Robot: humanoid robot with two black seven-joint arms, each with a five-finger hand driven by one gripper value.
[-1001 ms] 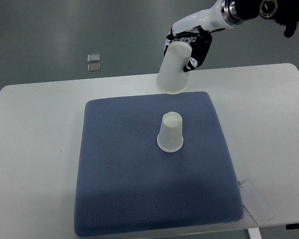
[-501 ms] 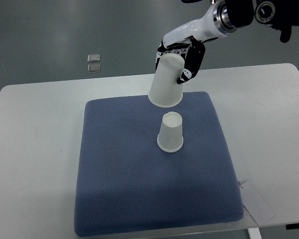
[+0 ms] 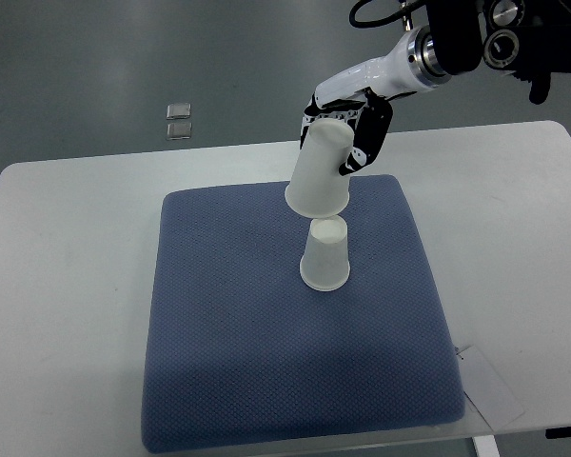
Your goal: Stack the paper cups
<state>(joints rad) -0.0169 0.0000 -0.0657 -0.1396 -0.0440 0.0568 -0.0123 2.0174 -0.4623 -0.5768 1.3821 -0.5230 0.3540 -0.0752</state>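
- White table (image 3: pixel 67 286), blue mat (image 3: pixel 238 343) on it, both below the hand.
- Right hand (image 3: pixel 347 124) wrapped around an upside-down cup (image 3: pixel 321 169), tilted, held in the air.
- Second cup (image 3: pixel 325 254) upside-down on the mat, just under the held cup's rim.

One white paper cup (image 3: pixel 321 171) hangs inverted, tilted, just above another inverted cup (image 3: pixel 325 253) standing upright.

The right hand (image 3: pixel 347 129) was seen to be built of glossy white shells over black finger segments. A silver ring joined the wrist to a black forearm, from which a black cable looped.
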